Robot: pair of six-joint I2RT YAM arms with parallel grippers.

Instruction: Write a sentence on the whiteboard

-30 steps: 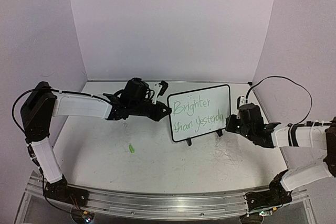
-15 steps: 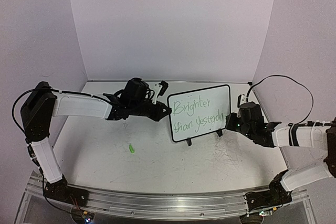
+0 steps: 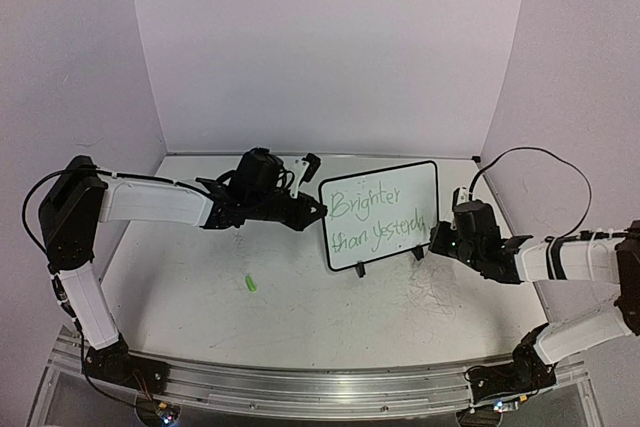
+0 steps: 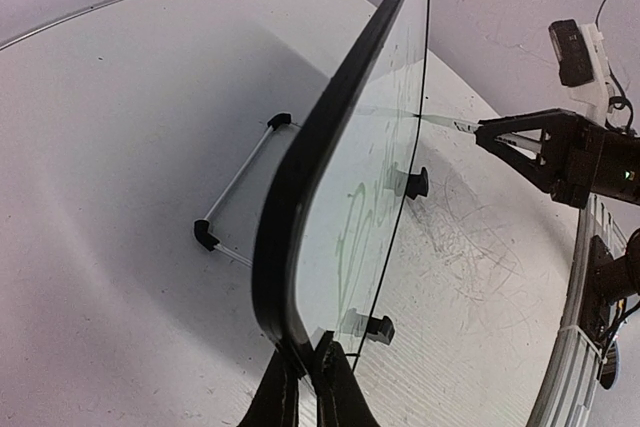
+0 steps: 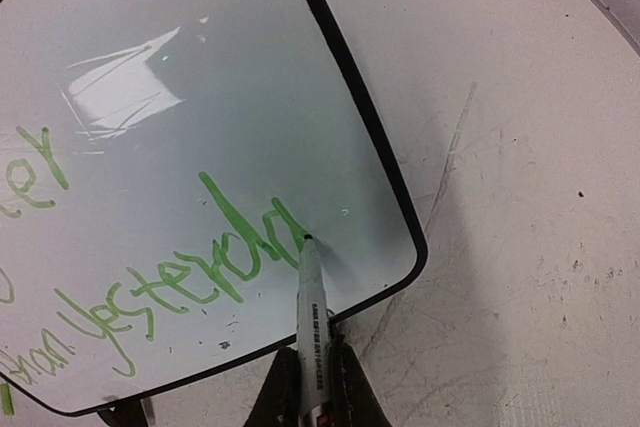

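The whiteboard (image 3: 400,187) stands upright on little black feet, with a thin black frame. The sentence (image 3: 375,222) is light-green cursive in two lines, "Brighter" over "than yesterda". My left gripper (image 3: 320,213) is shut on the board's left edge; in the left wrist view its jaws (image 4: 305,372) pinch the black frame (image 4: 300,197). My right gripper (image 3: 440,237) is shut on a white marker (image 5: 312,317). The marker's tip touches the board (image 5: 200,97) at the end of the green writing (image 5: 190,277), near the lower right corner.
A small green cap (image 3: 250,284) lies on the scuffed white tabletop (image 3: 300,317) to the front left. Grey scribble marks (image 3: 440,297) cover the table in front of the board. Lilac walls close in the back and both sides. A wire stand foot (image 4: 240,182) sits behind the board.
My right gripper has stayed nearly still at the board's right end, with the marker at the last word. The left arm and the board have not moved.
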